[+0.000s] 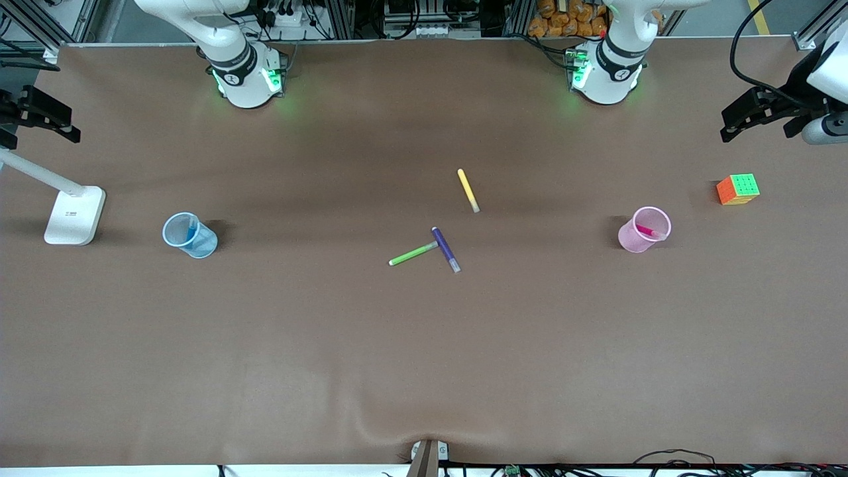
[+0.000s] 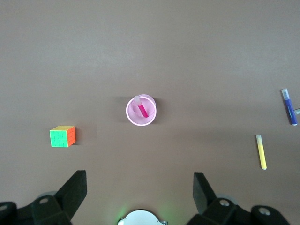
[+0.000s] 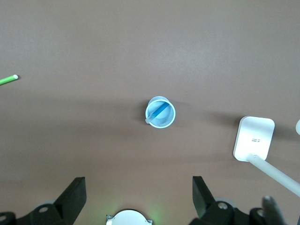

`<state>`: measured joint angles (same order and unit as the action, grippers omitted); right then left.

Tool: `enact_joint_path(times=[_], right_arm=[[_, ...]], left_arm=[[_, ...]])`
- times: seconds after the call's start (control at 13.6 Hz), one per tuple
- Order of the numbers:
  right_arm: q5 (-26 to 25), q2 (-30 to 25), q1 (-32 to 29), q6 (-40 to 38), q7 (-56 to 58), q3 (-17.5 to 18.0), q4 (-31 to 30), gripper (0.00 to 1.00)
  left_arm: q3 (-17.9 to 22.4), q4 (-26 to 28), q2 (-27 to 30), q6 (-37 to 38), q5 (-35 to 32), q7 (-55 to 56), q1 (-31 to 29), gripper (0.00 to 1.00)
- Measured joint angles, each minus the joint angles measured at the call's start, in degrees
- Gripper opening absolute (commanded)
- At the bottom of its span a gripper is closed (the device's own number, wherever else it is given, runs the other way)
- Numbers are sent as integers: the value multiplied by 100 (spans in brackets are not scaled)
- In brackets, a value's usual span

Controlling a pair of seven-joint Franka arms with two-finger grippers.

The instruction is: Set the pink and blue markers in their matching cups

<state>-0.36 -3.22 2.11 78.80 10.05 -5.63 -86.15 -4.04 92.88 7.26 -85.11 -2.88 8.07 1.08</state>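
The pink marker (image 1: 650, 232) stands inside the pale pink cup (image 1: 633, 238) toward the left arm's end of the table; both show in the left wrist view, marker (image 2: 142, 109) in cup (image 2: 132, 118). The blue marker (image 1: 192, 233) stands inside the pale blue cup (image 1: 202, 245) toward the right arm's end; in the right wrist view the marker (image 3: 160, 111) leans in the cup (image 3: 167, 123). My left gripper (image 2: 139, 187) is open and empty, high over the table between its base and the pink cup. My right gripper (image 3: 139, 187) is open and empty, high over the table by the blue cup.
A yellow pen (image 1: 468, 190), a purple pen (image 1: 446, 250) and a green pen (image 1: 413, 254) lie mid-table. A colourful puzzle cube (image 1: 737, 189) sits beside the pink cup. A white lamp base (image 1: 74, 215) stands beside the blue cup.
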Motion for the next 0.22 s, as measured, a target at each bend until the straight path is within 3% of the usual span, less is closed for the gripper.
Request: enact_joint_path(times=[0.22], right_arm=[[0,0,0,-2,0,1,-2,100]], left_arm=[[-12,0,0,16,0,0,8,100]])
